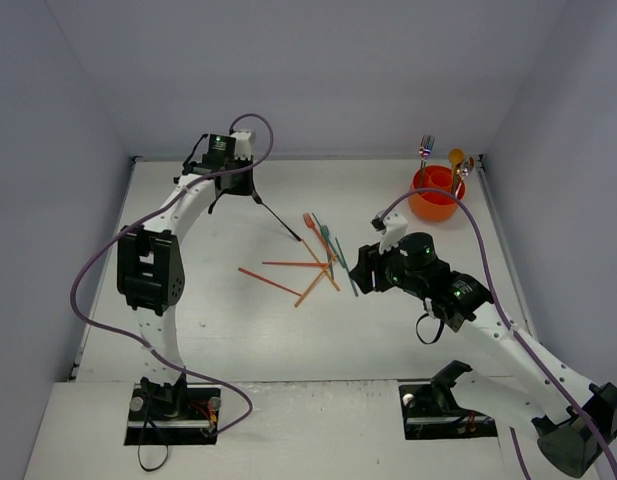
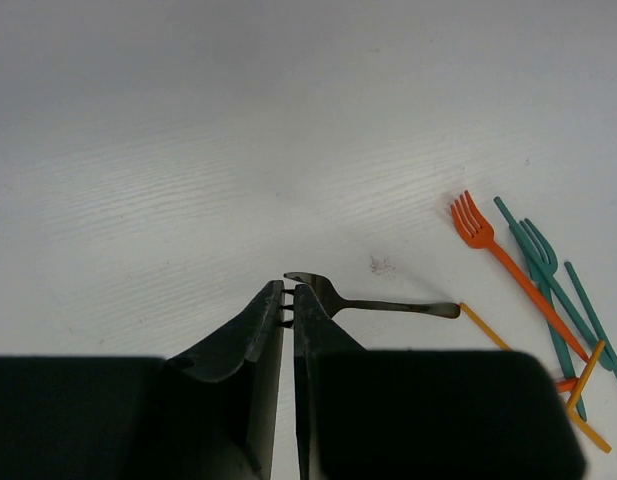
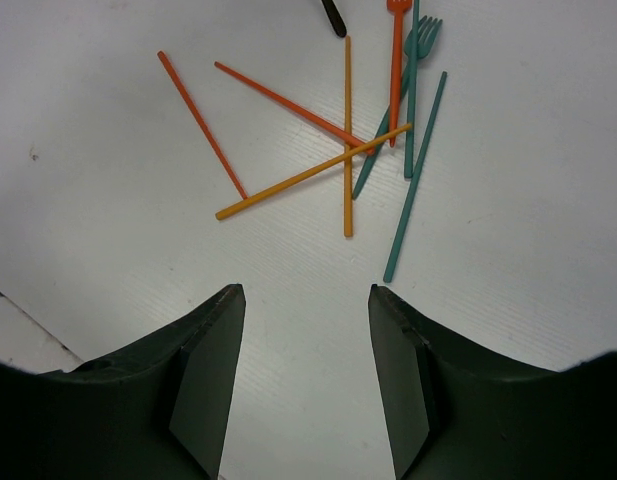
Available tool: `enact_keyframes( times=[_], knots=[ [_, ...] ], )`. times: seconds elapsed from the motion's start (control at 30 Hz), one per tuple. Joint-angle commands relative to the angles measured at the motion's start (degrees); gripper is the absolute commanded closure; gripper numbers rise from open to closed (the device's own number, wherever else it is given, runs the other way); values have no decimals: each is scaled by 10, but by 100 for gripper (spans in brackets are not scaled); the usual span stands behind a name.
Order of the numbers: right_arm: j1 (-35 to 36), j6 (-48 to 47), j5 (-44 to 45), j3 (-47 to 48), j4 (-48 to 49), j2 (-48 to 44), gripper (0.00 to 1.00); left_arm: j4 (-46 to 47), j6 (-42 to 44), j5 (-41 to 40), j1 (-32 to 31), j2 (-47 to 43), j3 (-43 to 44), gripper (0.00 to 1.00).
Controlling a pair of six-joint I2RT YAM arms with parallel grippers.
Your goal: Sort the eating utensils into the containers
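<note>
My left gripper (image 2: 288,300) is shut on the tines of a black fork (image 2: 388,303). The fork's handle points toward the pile of utensils. From above, this left gripper (image 1: 252,192) is at the back left, with the black fork (image 1: 278,220) slanting down to the table. The pile holds an orange fork (image 2: 475,228), a teal fork (image 2: 540,245), orange sticks (image 3: 201,125), yellow sticks (image 3: 313,172) and teal sticks (image 3: 416,195). My right gripper (image 3: 306,295) hangs open and empty just short of the pile. The orange container (image 1: 435,195) stands at the back right.
A metallic fork (image 1: 426,150) and a gold spoon (image 1: 456,158) stand in the orange container. Grey walls enclose the white table (image 1: 218,320) on three sides. A purple cable (image 1: 98,270) loops beside the left arm.
</note>
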Motion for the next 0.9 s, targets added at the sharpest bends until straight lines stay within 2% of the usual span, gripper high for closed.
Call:
enact_keyframes(
  times=[0.0,0.37,0.57,0.87],
  knots=[
    [-3,-18,6,53,18,18,50,15,18,-16,3,-46,42,100],
    [6,-66,0,213,19,145,50,1,50,-28,-38,-182,43,100],
    [19,-102,-14,294,21,239,50,-35,39,-25,-74,-218,49,100],
    [30,-144,-34,390,26,328,49,-75,16,1,-134,-252,50,100]
  ],
)
